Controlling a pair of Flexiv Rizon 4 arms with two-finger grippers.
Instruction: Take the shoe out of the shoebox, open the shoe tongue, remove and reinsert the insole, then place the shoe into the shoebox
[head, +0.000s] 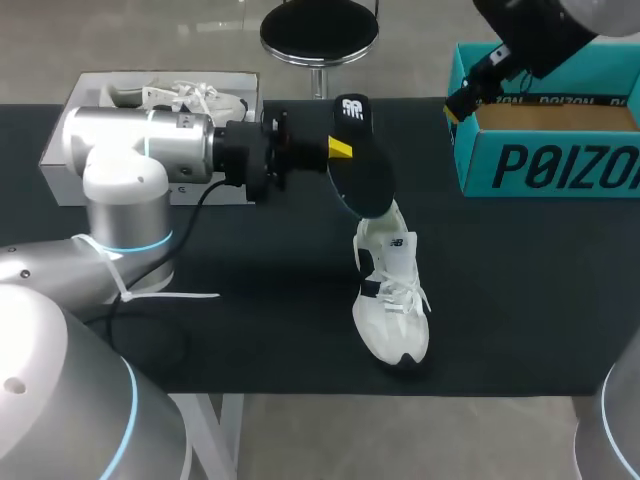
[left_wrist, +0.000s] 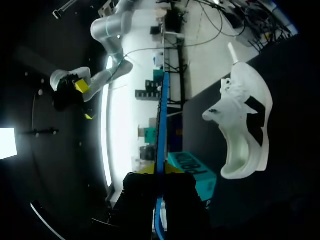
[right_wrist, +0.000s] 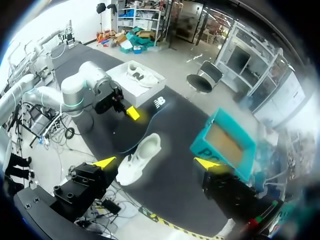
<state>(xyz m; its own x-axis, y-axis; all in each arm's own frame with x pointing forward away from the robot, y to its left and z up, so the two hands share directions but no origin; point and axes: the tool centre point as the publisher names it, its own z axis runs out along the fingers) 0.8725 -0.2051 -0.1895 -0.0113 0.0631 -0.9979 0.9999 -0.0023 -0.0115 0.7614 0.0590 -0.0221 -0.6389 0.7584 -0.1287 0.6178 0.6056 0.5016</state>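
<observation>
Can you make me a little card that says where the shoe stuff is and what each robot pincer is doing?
Shoe: white lace-up sneaker, on the black table, outside both boxes
Insole: flat black insole, held up above the sneaker
Left pincer: shut on the insole
Right pincer: open, empty, up by the teal box
Teal box: open teal cardboard shoebox, no shoe seen inside
White box: white shoebox holding a second white shoe

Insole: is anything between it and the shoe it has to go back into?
Nothing visible does. The insole, held in the left gripper, hangs right by the shoe, at its heel end; the right gripper is off by the teal shoebox.
</observation>
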